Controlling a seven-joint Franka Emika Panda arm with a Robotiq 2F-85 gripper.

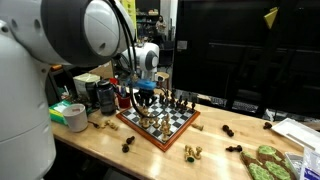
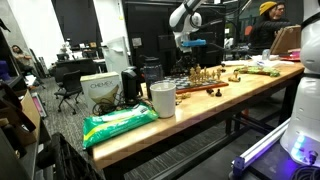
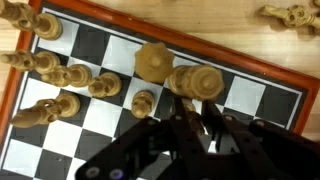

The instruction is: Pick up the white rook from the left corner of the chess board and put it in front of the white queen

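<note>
the gripper [image 3: 198,115] showed at the bottom of the wrist view, its dark fingers [image 3: 183,125] blurred and close together above the chessboard [image 3: 250,68]. whether they pinched anything or only flanked it could not be told. just beyond the fingertips stood a pale piece that i took for the white rook [image 3: 195,80], though its outline was too soft to be sure. it sat on the rank nearest the board's reddish frame. right beside it was a larger round-topped pale piece [image 3: 152,60]; whether the two touched could not be told. one square inward stood a pawn [image 3: 145,101], and a ragged line of further pale pawns [image 3: 62,73] ran toward the corner, where another pale piece [image 3: 22,17] sat at the frame's edge. two pale pieces [image 3: 288,14] lay off the board on bare wood.

in an exterior view the gripper [image 1: 146,97] hung low over one end of the board, with dark pieces [image 1: 178,100] ranged beside it. on the wooden table [image 1: 100,140] around the board lay loose dark pieces [image 1: 228,130] and a pale pair [image 1: 192,152], and a green patterned item [image 1: 72,115] sat near the table's end. in an exterior view from farther off, a white cup [image 2: 162,98] and a green packet [image 2: 120,122] stood nearer the camera than the board.
</note>
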